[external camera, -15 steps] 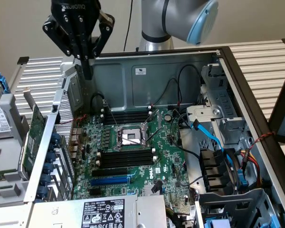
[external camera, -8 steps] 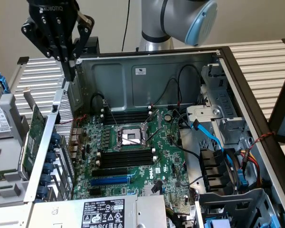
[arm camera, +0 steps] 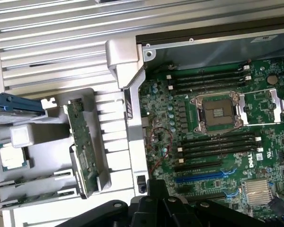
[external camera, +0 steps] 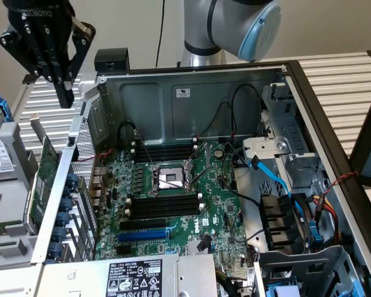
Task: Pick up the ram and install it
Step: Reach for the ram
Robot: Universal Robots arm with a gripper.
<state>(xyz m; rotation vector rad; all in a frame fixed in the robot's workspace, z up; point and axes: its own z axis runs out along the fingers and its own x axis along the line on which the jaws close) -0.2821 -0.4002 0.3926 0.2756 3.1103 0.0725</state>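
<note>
The ram (external camera: 45,176) is a thin green stick standing on edge in a grey holder (external camera: 15,179) outside the computer case, at the exterior view's left. In the wrist view the ram (arm camera: 82,149) sits in the same grey holder (arm camera: 38,142), at its lower left. My gripper (external camera: 65,94) hangs high above the ram, shut and holding nothing. The motherboard (external camera: 216,210) lies in the open case, with black memory slots (external camera: 164,205) on both sides of the processor socket (external camera: 170,179). In the wrist view the memory slots (arm camera: 217,144) look unfilled.
The case's metal wall (external camera: 80,161) stands between the holder and the motherboard. A drive (external camera: 0,158) sits at the exterior view's far left. A power supply (external camera: 136,278) lies at the front. Blue cables (external camera: 278,182) and drive bays (external camera: 290,229) fill the case's right side. A processor chip (arm camera: 12,158) rests in the holder.
</note>
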